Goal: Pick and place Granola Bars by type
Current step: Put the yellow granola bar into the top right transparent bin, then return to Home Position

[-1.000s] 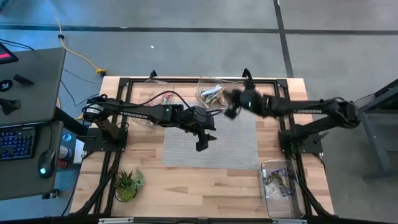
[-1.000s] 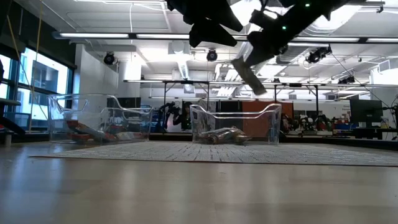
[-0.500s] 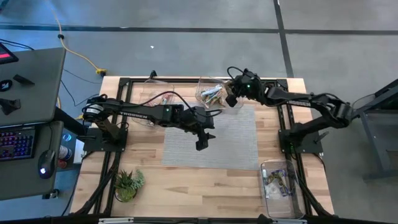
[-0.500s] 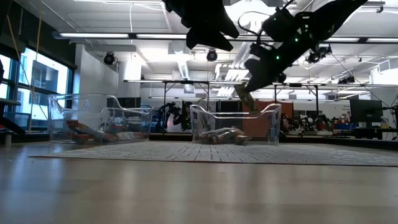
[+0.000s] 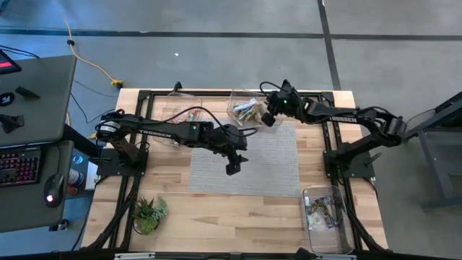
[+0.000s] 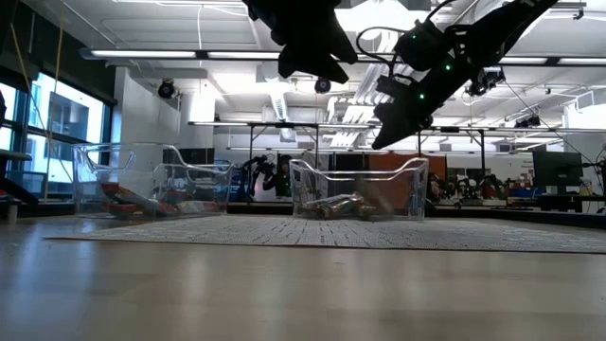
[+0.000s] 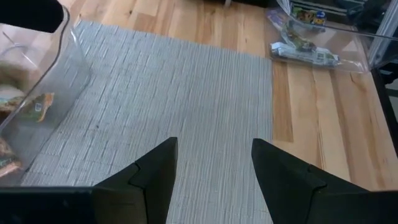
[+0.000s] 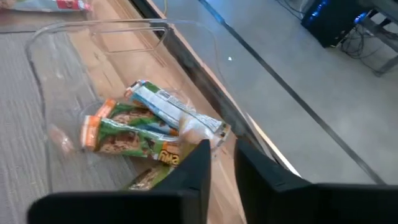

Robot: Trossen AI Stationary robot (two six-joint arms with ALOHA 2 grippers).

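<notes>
Granola Bars (image 8: 134, 134) lie partly hidden behind right gripper (image 8: 221, 158).

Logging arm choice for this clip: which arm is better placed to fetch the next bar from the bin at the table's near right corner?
Probably the right. The supply bin lies on its side; the right gripper hangs empty over the green-bar bin, while the left gripper hovers mid-mat, farther off.

Granola Bars (image 8: 134, 127) in bin (image 8: 43, 68)
</notes>
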